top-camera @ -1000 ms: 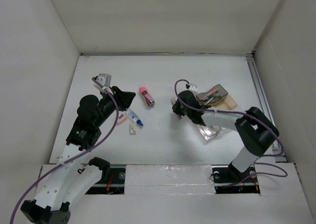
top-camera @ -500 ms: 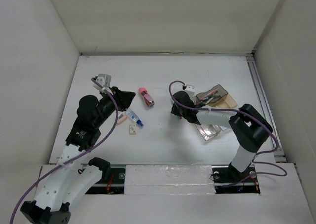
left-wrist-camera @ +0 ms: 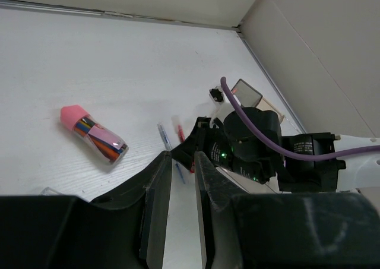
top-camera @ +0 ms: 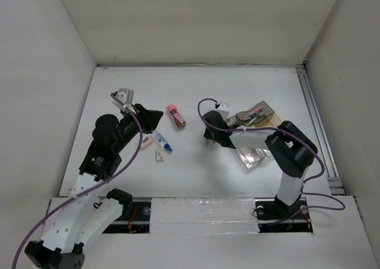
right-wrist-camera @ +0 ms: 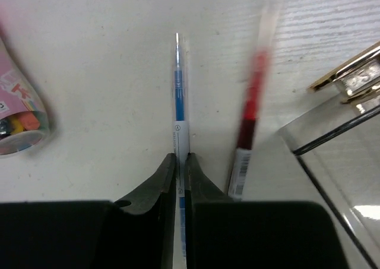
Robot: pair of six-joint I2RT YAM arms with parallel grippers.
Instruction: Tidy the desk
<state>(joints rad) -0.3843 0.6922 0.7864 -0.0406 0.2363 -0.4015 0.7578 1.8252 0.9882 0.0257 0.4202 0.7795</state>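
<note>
Tabletop (top-camera: 196,85): white, matte, spread ahead of both arm bases, boxed in by white walls, with a metal rail (top-camera: 313,111) down its right edge. Near centre: a pink-capped tube (top-camera: 176,116) lying flat, apart from both claws. Right claw (right-wrist-camera: 180,157): low at mid-tabletop, fingers pinched onto the middle of a blue pen (right-wrist-camera: 179,97), pen flat on the surface with its tip pointing away. Just beside that pen, roughly parallel and not touching: a red pen (right-wrist-camera: 249,117), blurred in the right wrist view. Further right, near the red pen: corner of a clear tray (right-wrist-camera: 332,186), with a gold clip (right-wrist-camera: 350,76) close by. Beyond the tray toward the rail: a dark box (top-camera: 256,113) with pens inside. Left claw (left-wrist-camera: 183,159): held left of centre, fingers parted by a narrow gap, nothing between them. Near that claw, on the surface: a small blue-tipped tube (top-camera: 161,142), a pale pink piece (top-camera: 145,142) and a small white block (top-camera: 159,155), close together; contact between them not determinable.
</note>
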